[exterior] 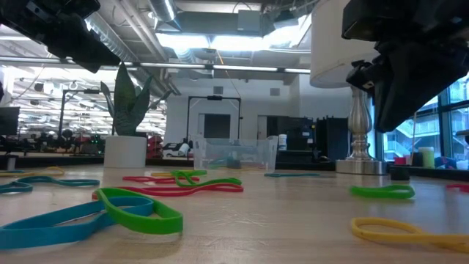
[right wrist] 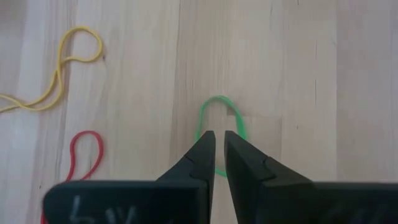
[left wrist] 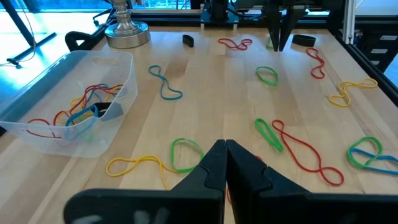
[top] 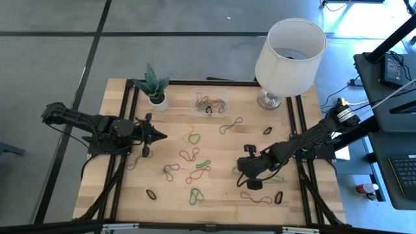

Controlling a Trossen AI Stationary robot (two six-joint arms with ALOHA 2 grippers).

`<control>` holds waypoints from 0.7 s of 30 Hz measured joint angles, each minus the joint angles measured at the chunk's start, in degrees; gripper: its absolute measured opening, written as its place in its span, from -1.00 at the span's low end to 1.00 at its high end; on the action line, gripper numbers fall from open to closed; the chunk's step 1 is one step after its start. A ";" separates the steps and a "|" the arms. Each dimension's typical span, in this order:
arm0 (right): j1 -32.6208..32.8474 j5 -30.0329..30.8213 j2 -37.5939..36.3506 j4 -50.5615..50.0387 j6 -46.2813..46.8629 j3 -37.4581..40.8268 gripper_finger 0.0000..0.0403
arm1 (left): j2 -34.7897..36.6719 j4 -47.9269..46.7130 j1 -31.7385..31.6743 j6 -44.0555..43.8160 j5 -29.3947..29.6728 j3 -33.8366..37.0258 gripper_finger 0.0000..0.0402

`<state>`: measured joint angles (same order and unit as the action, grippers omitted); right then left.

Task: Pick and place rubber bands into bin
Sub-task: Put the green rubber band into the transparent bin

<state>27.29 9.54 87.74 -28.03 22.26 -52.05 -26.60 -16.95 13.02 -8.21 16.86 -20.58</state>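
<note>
Inventory from my remote station, as I see it:

- Tabletop (top: 130,188): pale wood.
- Bin (top: 209,103): clear tray at the far middle, between the plant pot (top: 157,101) and the lamp (top: 286,55); several bands already lie inside.
- Rubber bands (top: 190,156): scattered loose across the middle and near half, green, red, yellow, black.
- Left hand (top: 160,136): over the left-centre of the tabletop, fingers pressed together, holding nothing.
- Right hand (right wrist: 217,144): low at the near right, pointing down, fingers drawn close with a narrow gap, hovering above a green band (right wrist: 221,115); it is not pinching the band.
</note>
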 joint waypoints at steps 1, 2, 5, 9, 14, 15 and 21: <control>0.00 0.00 0.00 -0.01 0.01 0.00 -0.80 | -0.01 0.00 0.00 -0.01 0.00 0.00 -0.99; 0.00 0.00 0.00 -0.02 0.03 0.00 -0.80 | 0.00 0.00 -0.01 -0.01 0.00 0.00 -0.99; 0.00 0.00 0.00 -0.04 1.13 0.00 -0.80 | 0.01 0.00 0.00 0.00 0.00 0.00 -0.99; 0.02 -0.02 0.00 -0.09 1.49 0.00 -0.80 | 0.00 0.00 -0.01 -0.01 0.00 0.00 -0.99; 0.02 -0.03 0.00 -0.11 1.46 0.00 -0.80 | 0.00 0.00 -0.02 -0.01 0.00 0.00 -0.99; 0.02 -0.03 0.00 -0.11 1.43 0.00 -0.80 | 0.00 0.00 -0.01 0.00 0.00 0.00 -0.99; 0.02 -0.02 0.00 -0.09 0.31 0.00 -0.80 | -0.01 0.00 0.00 -0.01 0.00 0.00 -0.99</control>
<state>27.31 9.52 87.74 -28.12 22.58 -52.05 -26.61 -16.95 13.02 -8.22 16.86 -20.58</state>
